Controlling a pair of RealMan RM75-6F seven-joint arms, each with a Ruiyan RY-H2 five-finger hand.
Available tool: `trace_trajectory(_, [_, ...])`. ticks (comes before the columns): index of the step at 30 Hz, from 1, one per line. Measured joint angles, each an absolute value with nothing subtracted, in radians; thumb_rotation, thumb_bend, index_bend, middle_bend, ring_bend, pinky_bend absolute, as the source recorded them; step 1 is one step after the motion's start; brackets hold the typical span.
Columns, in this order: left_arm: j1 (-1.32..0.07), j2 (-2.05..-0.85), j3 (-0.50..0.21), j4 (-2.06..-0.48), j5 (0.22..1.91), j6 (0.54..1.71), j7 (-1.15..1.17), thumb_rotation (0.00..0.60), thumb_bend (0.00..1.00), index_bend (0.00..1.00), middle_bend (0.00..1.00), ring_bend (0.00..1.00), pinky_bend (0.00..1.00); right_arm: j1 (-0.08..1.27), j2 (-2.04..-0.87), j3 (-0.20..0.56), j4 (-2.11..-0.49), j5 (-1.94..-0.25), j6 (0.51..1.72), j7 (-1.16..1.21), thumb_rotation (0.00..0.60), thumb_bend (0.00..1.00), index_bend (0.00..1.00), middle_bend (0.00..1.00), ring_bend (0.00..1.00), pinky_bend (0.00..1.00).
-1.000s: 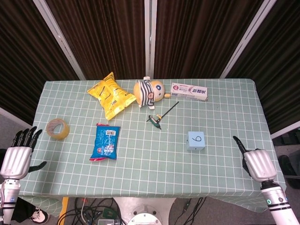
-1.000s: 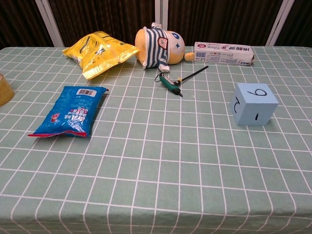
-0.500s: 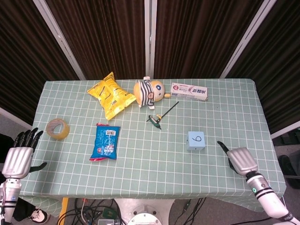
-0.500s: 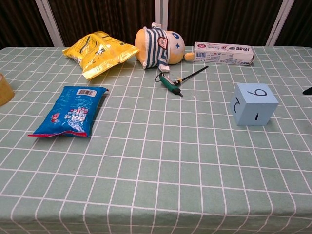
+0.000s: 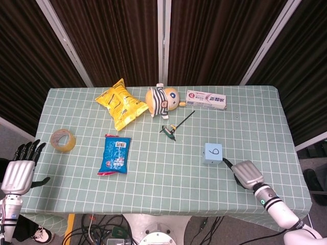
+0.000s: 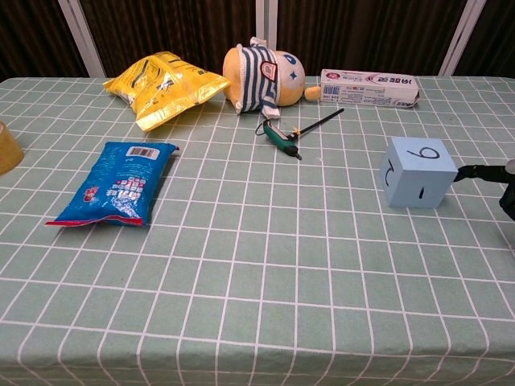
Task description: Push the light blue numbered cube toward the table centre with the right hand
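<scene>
The light blue numbered cube (image 5: 213, 153) (image 6: 418, 172) stands on the right half of the green checked table (image 5: 168, 178), a "6" on its top face. My right hand (image 5: 247, 173) lies just right of and nearer than the cube, holding nothing. One dark finger (image 6: 481, 170) is stretched out, its tip at the cube's right side; I see no other fingers extended. My left hand (image 5: 18, 171) hangs off the table's left edge, fingers apart and empty.
A blue snack packet (image 5: 115, 154), a tape roll (image 5: 63, 140), a yellow chip bag (image 5: 120, 103), a striped plush doll (image 5: 162, 100), a toothpaste box (image 5: 206, 99) and a green-handled tool (image 5: 172, 127) lie on the left and far parts of the table.
My right hand has moved left from the table's right edge to the cube, its outstretched finger now reaching the cube's right side. The cube and left hand have stayed put.
</scene>
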State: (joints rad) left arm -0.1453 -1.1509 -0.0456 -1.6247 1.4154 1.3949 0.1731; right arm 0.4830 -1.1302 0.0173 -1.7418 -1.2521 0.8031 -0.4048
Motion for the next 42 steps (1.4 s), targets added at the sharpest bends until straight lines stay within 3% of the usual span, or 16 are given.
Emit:
trace_trajectory(18, [-0.131,-1.152,-0.044,-1.598,1.414,1.41,0.135,0.6,0.0,0.07,0.02,0.0,0.06,0.605,-1.154,0.009,-1.83,-1.165,0.758,-0.543,0.6,1.0,0.0,0.89,0.8,0.71])
trace_trajectory(30, [-0.125,-1.15,-0.045,-1.576,1.407,1.408,0.11,0.6,0.0,0.07,0.02,0.0,0.06,0.782,-1.173,0.03,-1.849,-0.889,0.721,-0.687,0.6,1.0,0.0,0.89,0.8,0.71])
trace_trajectory(42, [-0.131,-1.145,-0.049,-1.576,1.406,1.4,0.107,0.6,0.0,0.07,0.02,0.0,0.06,1.006,-1.178,-0.015,-1.848,-0.603,0.695,-0.781,0.6,1.0,0.0,0.89,0.8,0.71])
